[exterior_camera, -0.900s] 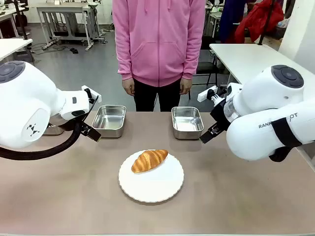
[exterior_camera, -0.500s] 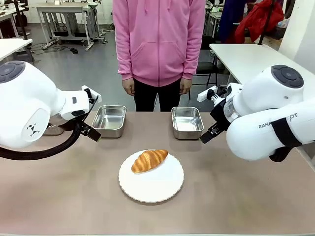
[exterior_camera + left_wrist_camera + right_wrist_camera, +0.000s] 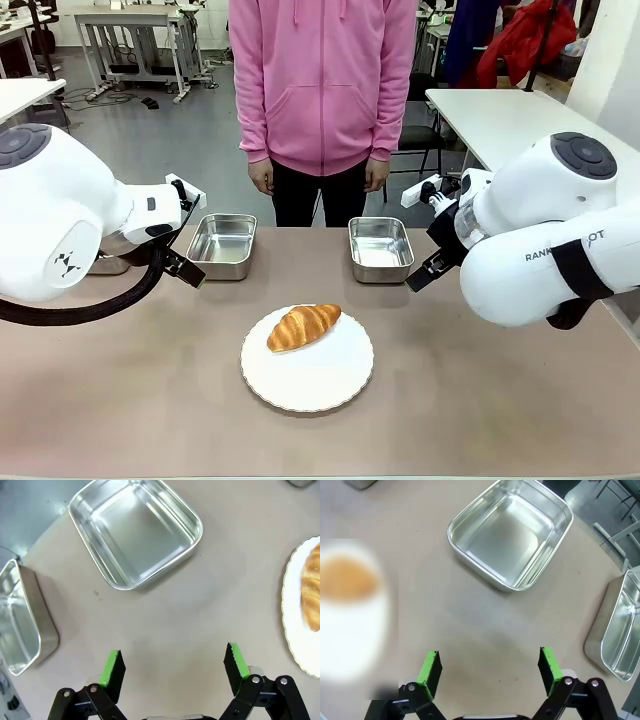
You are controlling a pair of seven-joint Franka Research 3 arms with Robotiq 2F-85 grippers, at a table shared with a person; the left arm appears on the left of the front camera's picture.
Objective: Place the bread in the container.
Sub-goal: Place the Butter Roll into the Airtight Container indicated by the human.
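At the left, the left gripper [image 3: 172, 662] hangs over bare table [image 3: 150, 400] with its green pads [image 3: 112, 662] spread wide and nothing between them. An outer steel tray [image 3: 20, 625] stands by the table edge beside it, and the left inner tray [image 3: 222, 243] lies empty just ahead. In the middle, the croissant [image 3: 303, 326] rests on the white plate [image 3: 320, 385], lying slantwise toward the plate's far side, well apart from both grippers and touched by neither. Behind it a person in a pink hoodie [image 3: 322, 90] stands at the far edge with hands [image 3: 262, 177] down at the sides. Further right sits the right inner tray [image 3: 380, 250], also empty. The right gripper [image 3: 489, 665] hovers short of it with its jaws fully apart and empty, and another outer tray [image 3: 615, 635] stands off to its side. The task looks to be at its very start: the bread is not yet picked up, and all four trays are alike, so nothing shows which one is meant. The next move probably calls for one arm to swing inward over the plate, turn its open jaws across the croissant's narrow width, descend and close gently so the crust is not crushed. Compared with the earlier front views, nothing differs: both arms, the croissant, the trays and the person hold the same positions.
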